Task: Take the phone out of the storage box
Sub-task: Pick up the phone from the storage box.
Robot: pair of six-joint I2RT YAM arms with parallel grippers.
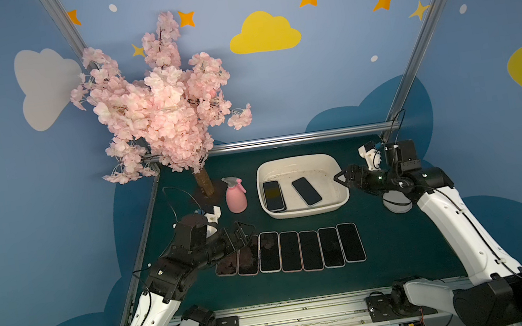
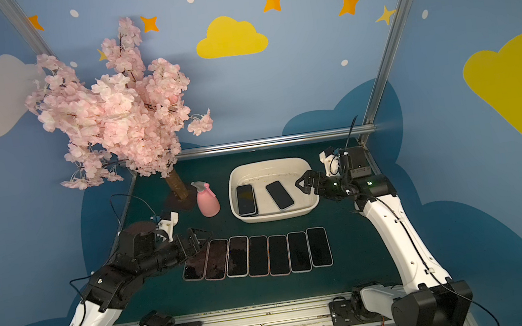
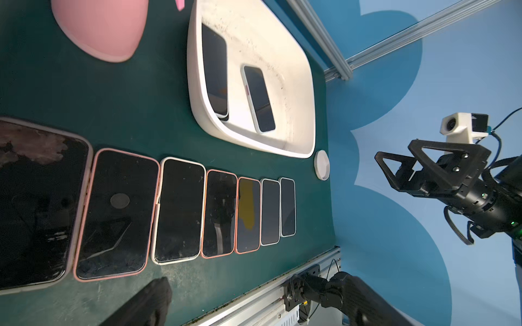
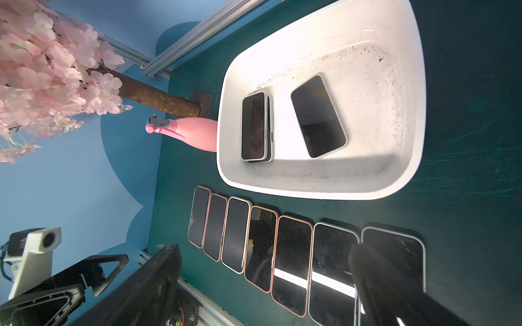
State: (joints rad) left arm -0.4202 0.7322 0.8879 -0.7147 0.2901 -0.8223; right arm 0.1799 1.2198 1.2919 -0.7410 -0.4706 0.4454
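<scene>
The cream-white storage box stands at the back of the green mat. One dark-screened phone lies aslant in the middle of the box. A stack of phones rests against the box's left wall. My right gripper hovers just outside the box's right rim, open, with nothing between its fingers. My left gripper hangs open and empty over the left end of the phone row.
Several phones lie side by side, screens up, in a row in front of the box. A pink spray bottle and a pink blossom tree stand to the box's left. A white round disc lies under my right arm.
</scene>
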